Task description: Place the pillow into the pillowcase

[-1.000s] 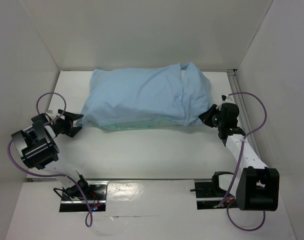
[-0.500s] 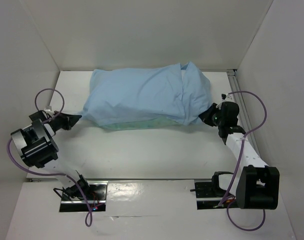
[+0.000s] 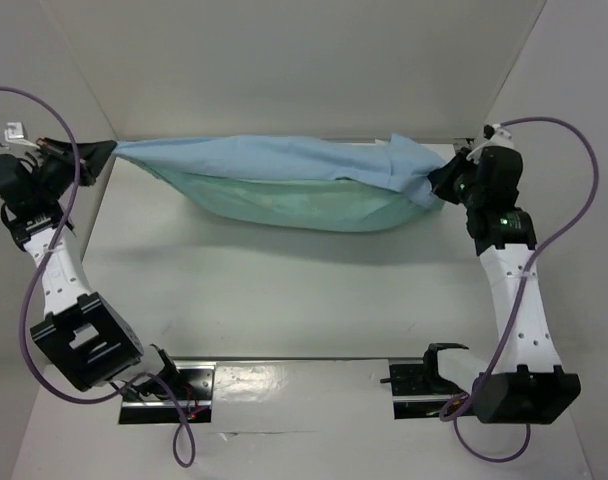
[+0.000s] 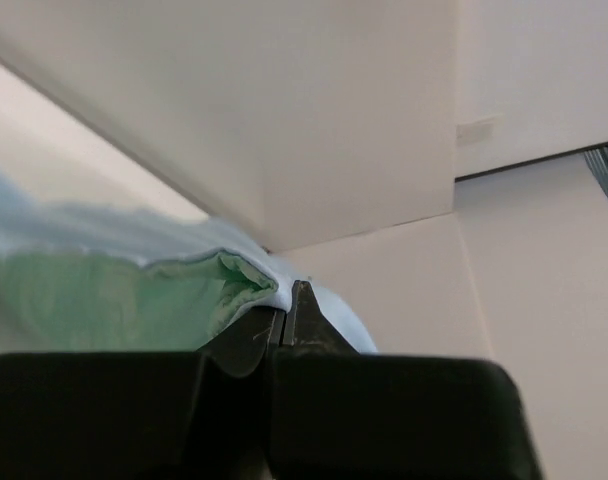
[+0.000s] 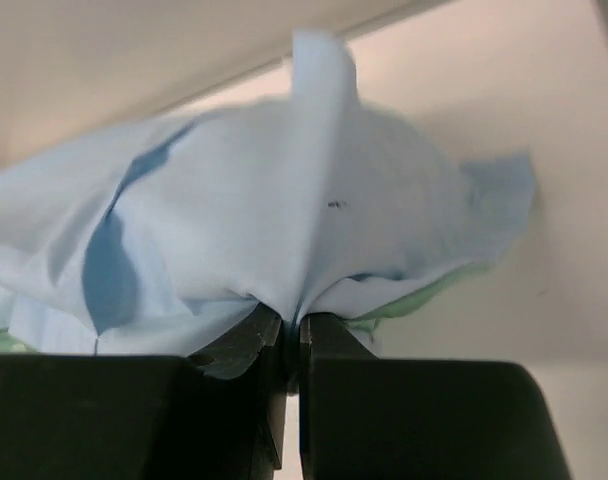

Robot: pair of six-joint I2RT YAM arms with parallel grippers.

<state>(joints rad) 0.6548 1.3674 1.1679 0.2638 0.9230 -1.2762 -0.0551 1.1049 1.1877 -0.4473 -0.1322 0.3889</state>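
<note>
Left tool point(image 3: 102, 152) clamped on the left end of the pillowcase point(image 3: 284, 185) | right tool point(image 3: 439, 185) clamped on its right end | we see the pillowcase hanging stretched between them, sagging in the middle, blue face up, green face below | desk point(image 3: 284, 300) lies under the pillowcase | pillow we cannot see

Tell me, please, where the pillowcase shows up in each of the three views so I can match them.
Top external: the pillowcase hangs stretched across the upper middle, between the left gripper and the right gripper.
Left wrist: lower left, its corner pinched by the left gripper.
Right wrist: fills the centre, bunched above the right gripper.
Shared landmark: its sea-green face, below the light blue in every view.
</note>
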